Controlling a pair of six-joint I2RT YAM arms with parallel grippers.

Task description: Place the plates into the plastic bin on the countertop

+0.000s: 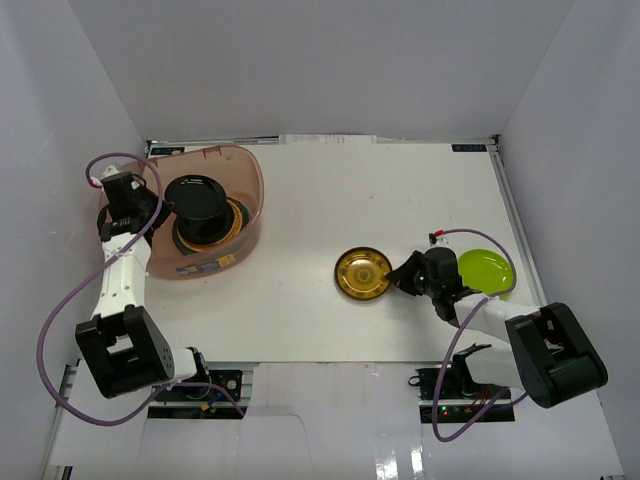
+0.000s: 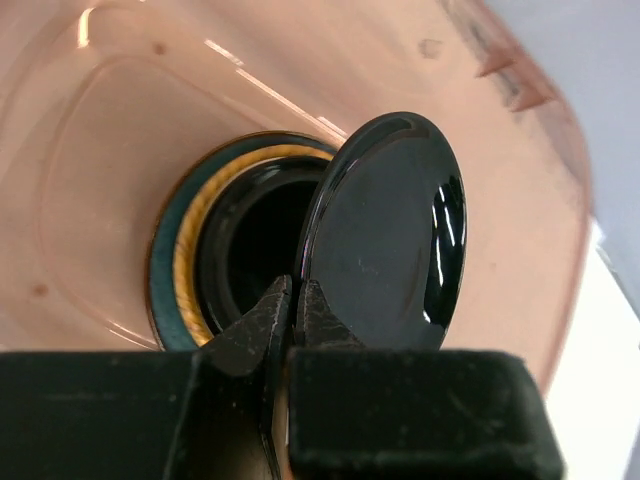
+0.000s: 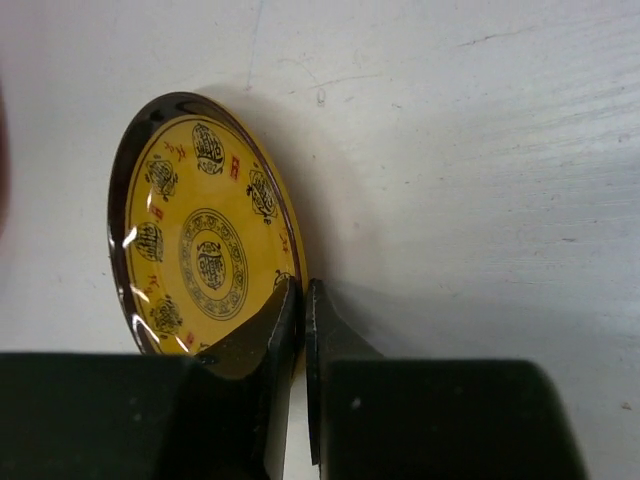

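Note:
The plastic bin [image 1: 245, 170] stands at the far left of the countertop [image 1: 330, 190] and holds a stack of plates [image 1: 236, 222]. My left gripper [image 1: 163, 207] is shut on the rim of a glossy black plate [image 1: 195, 203] and holds it over that stack; the left wrist view shows the black plate [image 2: 385, 235] pinched in my left gripper [image 2: 295, 300] above the stacked plates [image 2: 185, 255]. My right gripper [image 1: 402, 275] is shut on the rim of the gold-patterned plate [image 1: 363, 273], also seen in the right wrist view [image 3: 200, 240] with my right gripper [image 3: 303, 300]. A lime green plate [image 1: 485, 271] lies right of it.
White walls [image 1: 40, 150] enclose the countertop on three sides. Metal rails [image 1: 515, 230] run along the edges. Purple cables [image 1: 60, 320] loop off both arms.

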